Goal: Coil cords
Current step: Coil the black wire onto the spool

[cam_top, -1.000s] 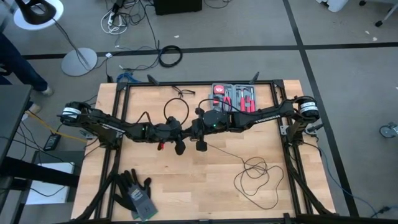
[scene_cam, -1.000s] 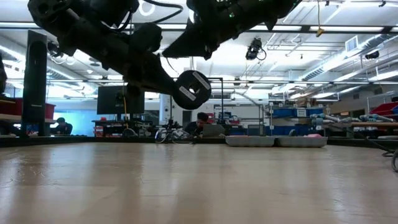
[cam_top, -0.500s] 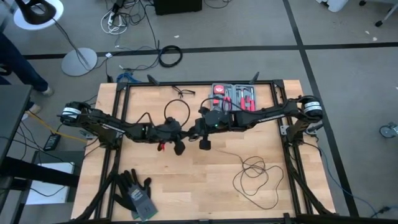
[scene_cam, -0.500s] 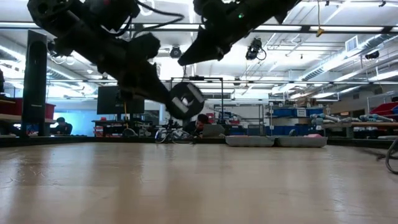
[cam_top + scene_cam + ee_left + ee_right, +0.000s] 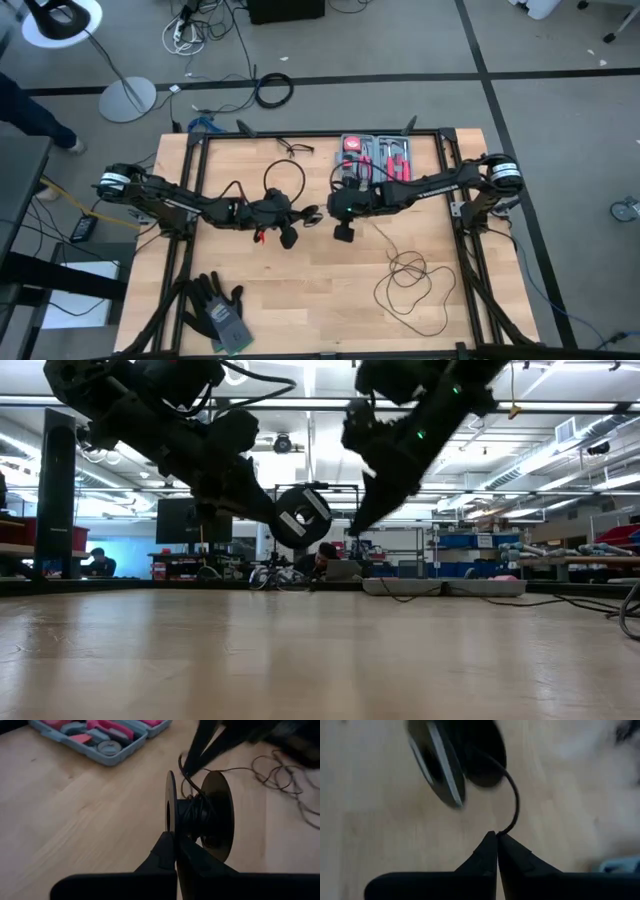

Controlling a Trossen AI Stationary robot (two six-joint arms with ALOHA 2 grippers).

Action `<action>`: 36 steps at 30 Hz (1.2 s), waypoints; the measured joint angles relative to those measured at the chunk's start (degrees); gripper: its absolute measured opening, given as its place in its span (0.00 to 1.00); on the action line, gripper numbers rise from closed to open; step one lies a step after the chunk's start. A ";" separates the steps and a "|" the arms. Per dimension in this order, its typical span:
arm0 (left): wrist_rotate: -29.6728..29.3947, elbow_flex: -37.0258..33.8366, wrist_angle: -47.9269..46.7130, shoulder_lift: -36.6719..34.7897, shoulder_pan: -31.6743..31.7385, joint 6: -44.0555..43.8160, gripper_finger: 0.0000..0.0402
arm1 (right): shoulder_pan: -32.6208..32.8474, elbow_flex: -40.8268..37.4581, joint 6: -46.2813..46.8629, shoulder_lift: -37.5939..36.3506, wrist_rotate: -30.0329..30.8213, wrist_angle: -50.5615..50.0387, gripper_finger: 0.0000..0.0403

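Thin black cord [image 5: 405, 280] (partly spooled) trails loose across the table.

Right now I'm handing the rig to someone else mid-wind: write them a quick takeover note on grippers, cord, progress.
Left gripper: shut on the rim of the spool, held up off the table near its middle.
Right gripper: shut on the thin black cord, right beside the spool.
Cord: several turns already on the spool's hub; from the right gripper it trails across the table to a loose tangle near the front right.
Done: winding started.
Left: most of the cord is still loose; keep wrapping until the tangle is taken up.
Also on the table: tool case at the back, gloves at the front left.
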 joint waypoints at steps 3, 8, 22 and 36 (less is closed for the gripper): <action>0.04 0.02 1.07 -0.34 0.00 0.08 0.00 | 0.02 -4.71 3.49 0.15 -0.19 5.76 0.05; -2.94 -1.80 2.82 -1.93 0.00 0.35 0.00 | 0.65 -12.91 9.03 0.16 -0.23 16.53 0.09; -4.39 -14.73 28.80 -3.02 0.00 1.32 0.00 | 5.67 -28.26 18.20 0.04 1.85 52.14 0.14; -4.35 -14.62 27.56 -2.99 0.02 2.55 0.00 | 12.99 -25.95 8.53 -6.95 15.73 45.31 0.09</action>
